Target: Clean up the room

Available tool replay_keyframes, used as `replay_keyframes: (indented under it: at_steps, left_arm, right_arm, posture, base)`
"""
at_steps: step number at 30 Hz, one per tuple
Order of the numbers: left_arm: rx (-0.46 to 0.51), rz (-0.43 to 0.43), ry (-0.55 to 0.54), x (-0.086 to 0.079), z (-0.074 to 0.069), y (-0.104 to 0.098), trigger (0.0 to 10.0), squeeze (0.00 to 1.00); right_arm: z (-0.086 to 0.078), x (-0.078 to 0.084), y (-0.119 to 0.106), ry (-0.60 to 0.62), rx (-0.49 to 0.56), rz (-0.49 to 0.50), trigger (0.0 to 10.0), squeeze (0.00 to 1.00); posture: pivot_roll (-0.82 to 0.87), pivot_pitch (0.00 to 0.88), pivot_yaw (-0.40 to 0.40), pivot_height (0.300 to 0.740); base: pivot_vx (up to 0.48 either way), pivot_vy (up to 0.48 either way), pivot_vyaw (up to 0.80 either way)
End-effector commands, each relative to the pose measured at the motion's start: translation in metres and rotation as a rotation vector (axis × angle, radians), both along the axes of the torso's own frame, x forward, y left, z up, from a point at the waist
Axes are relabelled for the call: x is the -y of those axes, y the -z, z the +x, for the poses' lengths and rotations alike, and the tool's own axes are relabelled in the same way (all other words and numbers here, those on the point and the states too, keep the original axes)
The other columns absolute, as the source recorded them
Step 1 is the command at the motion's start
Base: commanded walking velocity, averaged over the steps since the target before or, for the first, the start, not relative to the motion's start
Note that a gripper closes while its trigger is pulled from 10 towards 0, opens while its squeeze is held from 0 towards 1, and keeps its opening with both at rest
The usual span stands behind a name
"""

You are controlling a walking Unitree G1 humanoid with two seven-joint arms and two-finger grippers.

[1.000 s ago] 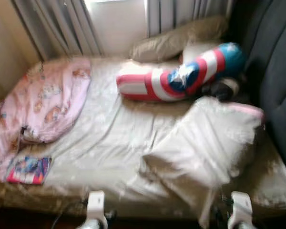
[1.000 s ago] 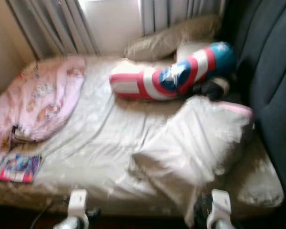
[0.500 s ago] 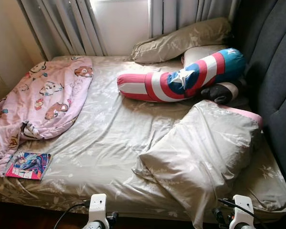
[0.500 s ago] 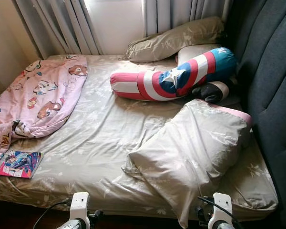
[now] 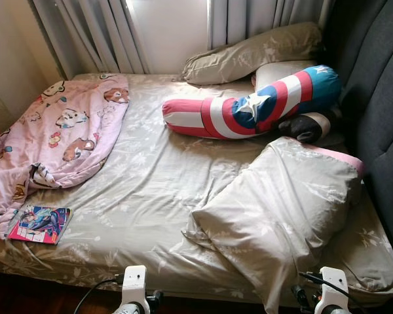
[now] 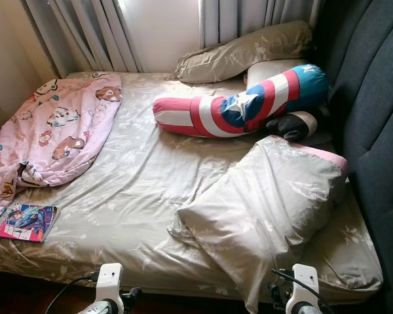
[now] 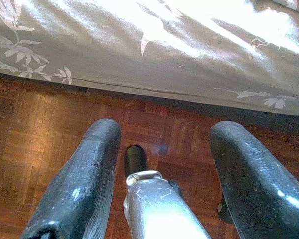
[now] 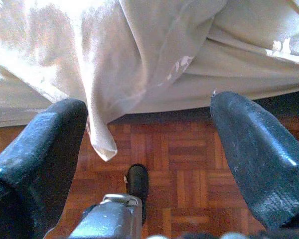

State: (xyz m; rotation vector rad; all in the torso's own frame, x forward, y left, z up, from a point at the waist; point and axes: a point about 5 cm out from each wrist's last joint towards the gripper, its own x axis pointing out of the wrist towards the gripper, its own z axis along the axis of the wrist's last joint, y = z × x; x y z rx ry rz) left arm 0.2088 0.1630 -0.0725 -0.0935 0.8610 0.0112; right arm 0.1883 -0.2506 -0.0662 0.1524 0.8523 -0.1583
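Observation:
A bed [image 5: 150,190] with a beige leaf-print sheet lies before me. On it lie a crumpled pink cartoon blanket [image 5: 59,140], a comic book [image 5: 39,224] near the front left corner, a red, white and blue star bolster [image 5: 249,108], and a big beige pillow [image 5: 281,209] whose loose cover hangs over the front edge [image 8: 102,129]. My left gripper [image 7: 162,174] is open over the wood floor beside the bed's side. My right gripper [image 8: 149,154] is open too, just beside the hanging cover.
A dark padded headboard [image 5: 380,111] runs along the right. Grey curtains [image 5: 105,36] and a bright window stand behind the bed. Another beige pillow [image 5: 255,52] lies at the back, a dark round object [image 5: 308,126] by the bolster. Parquet floor [image 7: 35,134] lies in front.
The blur of a second ago has cleared and the camera has steadied, shifting slightly. Nothing on the bed has moved, and both arms stay low.

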Motion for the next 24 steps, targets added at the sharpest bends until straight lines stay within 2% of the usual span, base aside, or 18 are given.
replay_keyframes:
  at_steps: [1,11,16,24]
  left_arm:
    - [0.000,0.010,-0.005,-0.0049,-0.0006,0.0000,10.0,0.00]
    - [0.002,0.008,-0.008,-0.0050,-0.0002,-0.0003,10.0,0.00]
    - [0.005,0.028,-0.016,-0.0064,0.0001,-0.0005,10.0,0.00]
    - [0.080,0.011,-0.055,-0.0074,0.0034,-0.0045,10.0,0.00]
  right_arm:
    - [0.0022,-0.0024,-0.0006,0.008,0.015,0.008,10.0,0.00]
    - [0.0025,-0.0023,-0.0007,0.009,0.016,0.008,10.0,0.00]
    - [0.0030,-0.0025,-0.0011,0.009,0.022,0.009,10.0,0.00]
    - [0.0044,-0.0033,-0.0024,0.008,0.052,0.016,10.0,0.00]
  posture:
    - [0.04,0.000,0.052,0.731]
    - [0.04,0.000,0.052,0.731]
    - [0.04,0.000,0.055,0.731]
    - [0.04,0.000,0.057,0.731]
  base:
    - [0.330,0.000,0.00]
    - [0.311,0.000,0.00]
    - [0.000,0.000,0.00]
    - [0.000,0.000,0.00]
